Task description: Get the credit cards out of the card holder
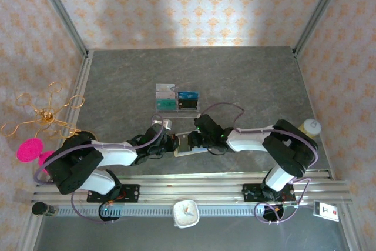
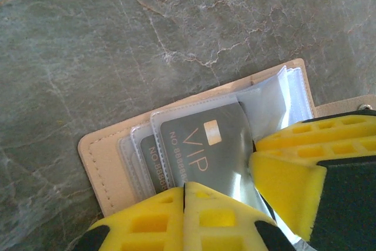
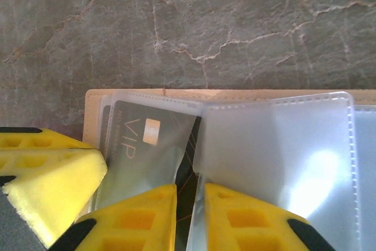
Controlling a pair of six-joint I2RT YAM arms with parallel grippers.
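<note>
VIP card's lower end hidden under the left tool, card holder cut off at right edge

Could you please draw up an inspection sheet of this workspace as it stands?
Surface: grey marbled table, no spill seen.
Job's things: wallet lying open; VIP card tilted in its clear pocket; more cards in the tray.
Clutter: clock, gold wire ornament, pink pom, all off the work area.
Grippers: left gripper shut at the VIP card's near edge; right gripper closing on the empty sleeve.
Cables: purple cables loop along both arms, off the wallet.
Surroundings: patterned walls, metal rail at the near edge.
</note>
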